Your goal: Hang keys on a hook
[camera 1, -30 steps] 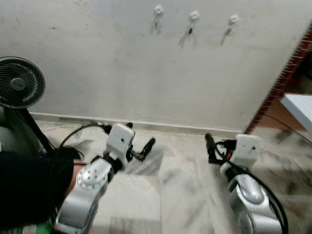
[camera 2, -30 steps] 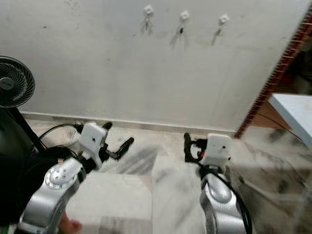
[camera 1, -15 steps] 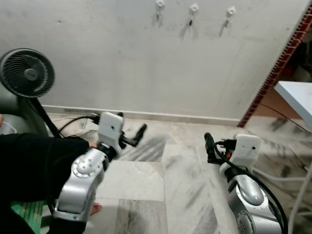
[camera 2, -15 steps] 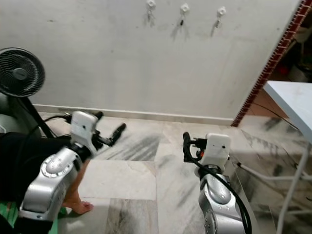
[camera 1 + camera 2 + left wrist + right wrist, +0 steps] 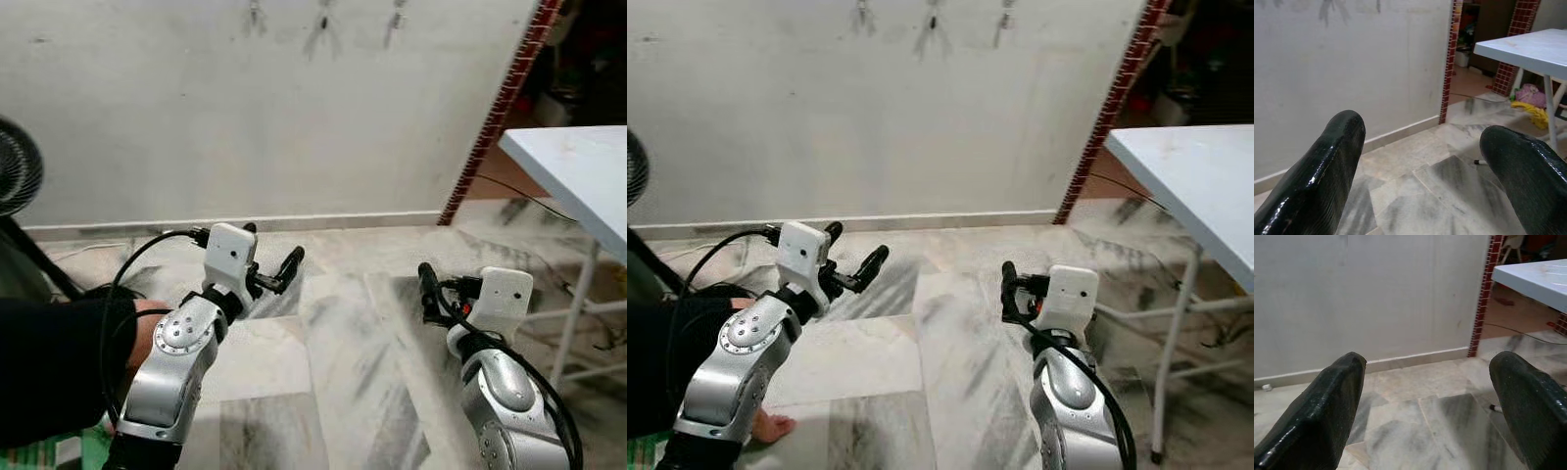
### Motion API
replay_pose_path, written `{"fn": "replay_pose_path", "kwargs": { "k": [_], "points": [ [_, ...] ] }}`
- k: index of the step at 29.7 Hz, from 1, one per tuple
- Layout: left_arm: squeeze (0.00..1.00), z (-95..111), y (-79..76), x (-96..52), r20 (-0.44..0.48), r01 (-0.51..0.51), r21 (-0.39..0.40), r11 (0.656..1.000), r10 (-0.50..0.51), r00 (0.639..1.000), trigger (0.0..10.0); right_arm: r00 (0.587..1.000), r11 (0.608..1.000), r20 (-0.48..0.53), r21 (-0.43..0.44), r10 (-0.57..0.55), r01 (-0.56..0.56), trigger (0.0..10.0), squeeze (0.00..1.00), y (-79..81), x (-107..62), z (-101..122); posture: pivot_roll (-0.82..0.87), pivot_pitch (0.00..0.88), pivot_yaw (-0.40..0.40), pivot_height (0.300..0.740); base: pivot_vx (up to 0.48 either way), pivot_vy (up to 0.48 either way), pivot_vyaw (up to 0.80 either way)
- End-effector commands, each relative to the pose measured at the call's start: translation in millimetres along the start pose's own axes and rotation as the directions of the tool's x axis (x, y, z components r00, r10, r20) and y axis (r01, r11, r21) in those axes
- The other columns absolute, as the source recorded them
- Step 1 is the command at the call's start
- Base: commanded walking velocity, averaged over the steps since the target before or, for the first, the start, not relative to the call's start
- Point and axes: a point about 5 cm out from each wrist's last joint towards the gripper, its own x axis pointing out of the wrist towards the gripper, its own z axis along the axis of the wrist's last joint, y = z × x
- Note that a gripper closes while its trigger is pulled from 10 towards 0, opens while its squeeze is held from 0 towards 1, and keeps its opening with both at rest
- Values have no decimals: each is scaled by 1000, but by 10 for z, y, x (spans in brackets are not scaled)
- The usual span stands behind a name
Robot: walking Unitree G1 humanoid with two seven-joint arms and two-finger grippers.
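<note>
Both arms raised over the marble floor (image 5: pixel 333 362), facing the far white wall (image 5: pixel 294 117). Left end effector (image 5: pixel 266 271) released, fingers (image 5: pixel 1327 171) spread, empty. Right end effector (image 5: pixel 427 291) also released, fingers (image 5: pixel 1322 411) wide apart, empty. Keys (image 5: pixel 932 20) hang high on the far wall at the frame top, blurred. White table (image 5: pixel 1185 166) at right; fan (image 5: pixel 15 176) far left.

Domestic interior, a home: marble-tiled floor (image 5: pixel 333 343), plastered wall (image 5: pixel 245 117) fitted with key hooks (image 5: pixel 932 18), white table (image 5: pixel 1185 166), brick-tiled pillar (image 5: pixel 495 108), standing fan (image 5: pixel 15 176).
</note>
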Motion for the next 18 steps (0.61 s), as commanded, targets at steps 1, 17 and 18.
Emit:
{"fn": "replay_pose_path", "kwargs": {
  "k": [1, 17, 18],
  "points": [
    [0, -44, 23, -8, -14, -7, 7, 1000, 7, 1000, 10000, 1000, 1000, 18, -8, -6, 6, 10000, 0, -12, 29, 27, 138, 0, -64, 740, 0, 0, -800],
    [0, -83, 207, -11, -13, -116, 26, 993, 116, 993, 10000, 984, 987, 76, 15, -163, 163, 10000, 0, -214, 13, 86, 135, 0, -53, 740, 0, 0, -800],
    [0, -82, 212, -10, -13, -118, 25, 993, 118, 993, 10000, 983, 986, 76, 16, -165, 164, 10000, 0, -214, 14, 85, 135, 0, -53, 740, 0, 0, -800]
  ]
}}
